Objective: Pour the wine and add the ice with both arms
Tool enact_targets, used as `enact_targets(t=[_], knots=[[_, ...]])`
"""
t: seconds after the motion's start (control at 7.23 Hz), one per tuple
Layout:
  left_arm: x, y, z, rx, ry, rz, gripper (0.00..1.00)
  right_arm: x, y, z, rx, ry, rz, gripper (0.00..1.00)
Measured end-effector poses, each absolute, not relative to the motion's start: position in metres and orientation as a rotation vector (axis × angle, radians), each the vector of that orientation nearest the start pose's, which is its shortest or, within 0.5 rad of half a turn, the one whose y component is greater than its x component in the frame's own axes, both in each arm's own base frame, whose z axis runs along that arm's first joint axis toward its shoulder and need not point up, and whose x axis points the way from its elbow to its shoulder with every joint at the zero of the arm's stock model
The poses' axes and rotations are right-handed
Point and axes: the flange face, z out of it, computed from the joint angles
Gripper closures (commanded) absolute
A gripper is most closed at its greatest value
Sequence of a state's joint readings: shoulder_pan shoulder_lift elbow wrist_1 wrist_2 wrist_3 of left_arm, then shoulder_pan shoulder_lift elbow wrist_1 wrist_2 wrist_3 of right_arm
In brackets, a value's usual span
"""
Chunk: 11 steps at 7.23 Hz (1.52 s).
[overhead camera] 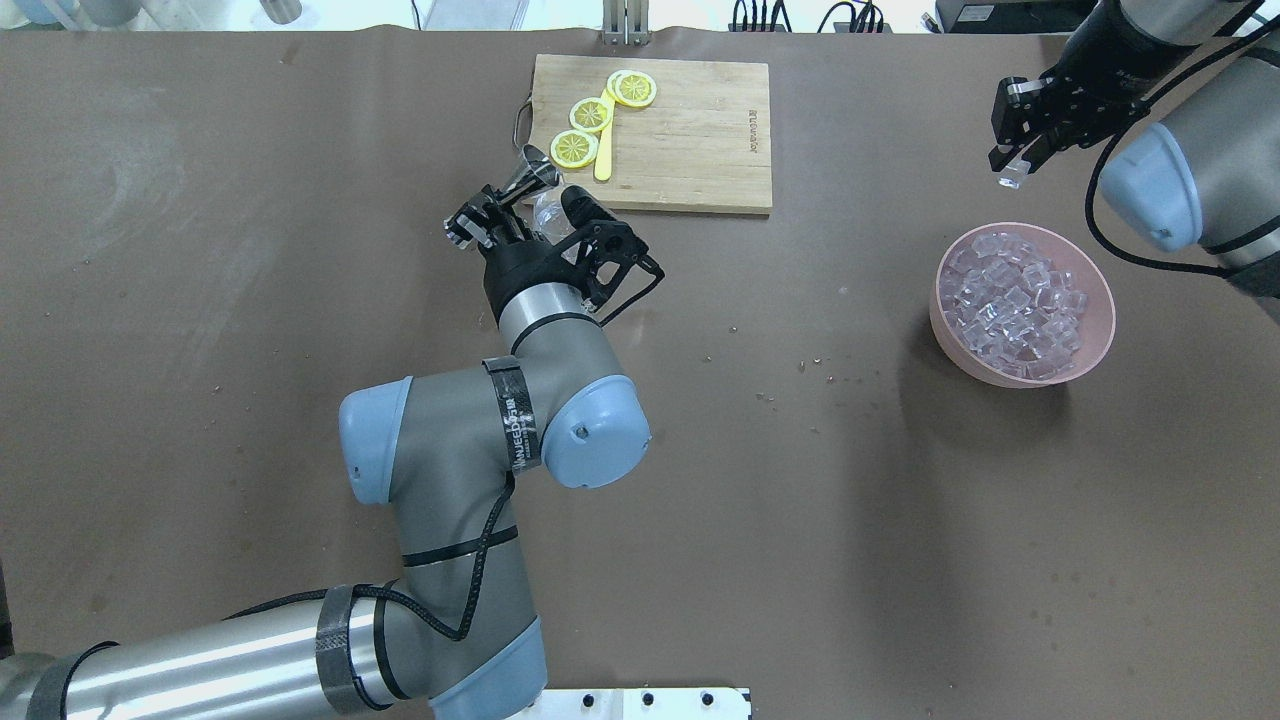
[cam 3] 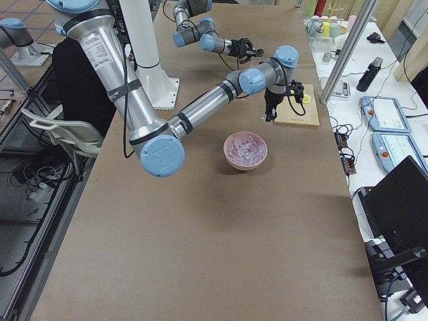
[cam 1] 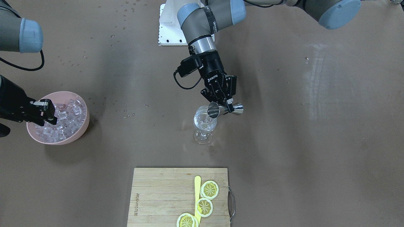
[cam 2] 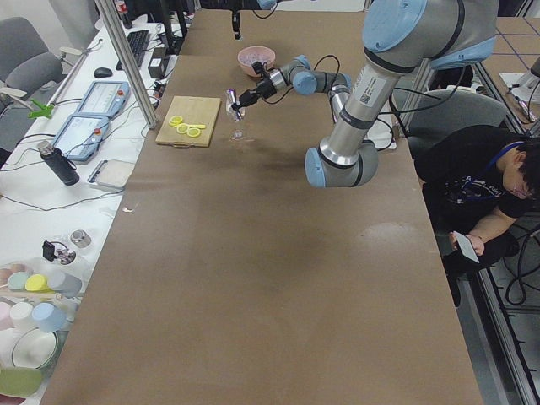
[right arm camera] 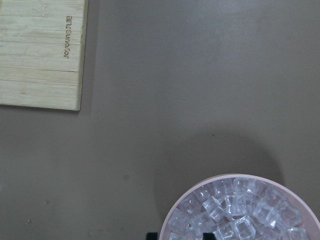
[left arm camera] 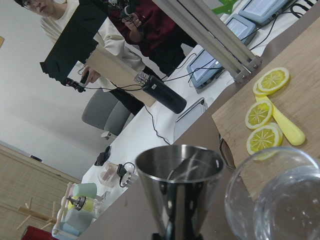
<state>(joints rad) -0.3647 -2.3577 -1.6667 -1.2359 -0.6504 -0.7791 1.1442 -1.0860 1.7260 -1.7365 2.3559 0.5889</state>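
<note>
My left gripper (cam 1: 228,105) is shut on a steel jigger (cam 1: 221,109) and holds it tipped on its side, its mouth over the rim of a clear wine glass (cam 1: 204,124) that stands mid-table. The jigger (left arm camera: 180,185) and the glass (left arm camera: 277,200) show in the lower part of the left wrist view. My right gripper (overhead camera: 1013,168) hangs above a pink bowl (overhead camera: 1100,300) heaped with ice (overhead camera: 1015,305) and is shut on a single clear ice cube (overhead camera: 1010,180). The ice (right arm camera: 240,210) also shows in the right wrist view.
A bamboo cutting board (cam 1: 157,195) with three lemon slices (cam 1: 210,189) and a yellow stick lies near the table edge beyond the glass. The white base block (cam 1: 170,25) is at the robot's side. Small droplets dot the brown table.
</note>
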Motion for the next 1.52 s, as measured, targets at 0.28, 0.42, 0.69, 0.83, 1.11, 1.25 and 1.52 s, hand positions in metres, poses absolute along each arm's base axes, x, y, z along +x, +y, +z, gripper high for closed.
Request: enact_targets(t=[0.28,0.42,0.69,0.83,1.11,1.25,1.52], knots=[[0.5432,-0.4412,0.1597,1.022,-0.088,0.155,1.00,-0.2048,-0.6029,0.3214,0.018,-0.890,-0.034,1.00],[0.5423,-0.4422,0.1605,1.020,-0.096,0.162,1.00,-0.2049,-0.6029,0.3212,0.018,-0.891,-0.035,1.00],[0.5413,-0.4425,0.1633,1.017,-0.107,0.174,1.00,-0.2049,-0.6028,0.3212,0.017,-0.892,-0.035,1.00],[0.5409,-0.4425,0.1650,1.015,-0.110,0.176,1.00,-0.2046,-0.6029,0.3207,0.018,-0.893,-0.035,1.00],[0.5410,-0.4411,0.1675,1.006,-0.126,0.188,1.00,-0.2043,-0.6028,0.3198,0.019,-0.895,-0.035,1.00],[0.5411,-0.4401,0.1669,1.003,-0.131,0.193,1.00,-0.2034,-0.6029,0.3195,0.020,-0.895,-0.034,1.00],[0.5401,-0.4361,0.1592,1.009,-0.117,0.188,1.00,-0.2025,-0.6030,0.3190,0.020,-0.896,-0.034,1.00]])
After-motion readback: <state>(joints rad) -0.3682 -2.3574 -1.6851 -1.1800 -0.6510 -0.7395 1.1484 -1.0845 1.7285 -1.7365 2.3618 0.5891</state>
